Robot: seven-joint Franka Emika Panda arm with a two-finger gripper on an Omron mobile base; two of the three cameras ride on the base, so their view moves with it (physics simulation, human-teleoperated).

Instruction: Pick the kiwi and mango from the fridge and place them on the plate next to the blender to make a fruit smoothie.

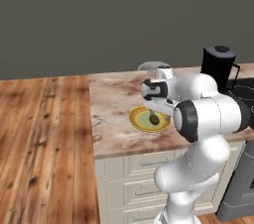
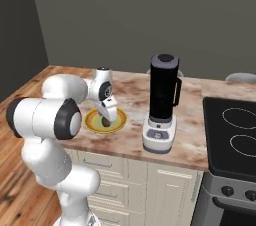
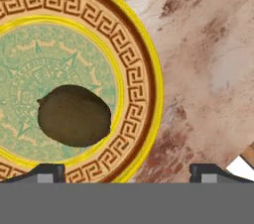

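The kiwi [image 3: 74, 115] is seen lying on the plate [image 3: 141, 89], within the pale green centre and toward its 5 o'clock side in the hand view. The plate, with yellow rim and a brown key-pattern band, rests on the marbled bench [image 3: 203, 69]. In the hand view the two tips of the claw [image 3: 127, 173] are set wide apart, one at the lower left over the plate and one at the lower right over the bench; nothing is held between them, and the kiwi lies apart from both.

In the left base view the claw [image 1: 159, 110] is held just above the plate [image 1: 139, 121], with the kiwi [image 1: 154, 119] below it. In the right base view the plate [image 2: 92, 122] is seen near the front edge of the bench [image 2: 130, 95], and the blender [image 2: 162, 102] stands beside it at 3 o'clock, apart from the rim. A black stovetop [image 2: 232, 130] adjoins the bench further toward 3 o'clock. Cream drawers [image 2: 120, 185] are fitted under the bench.
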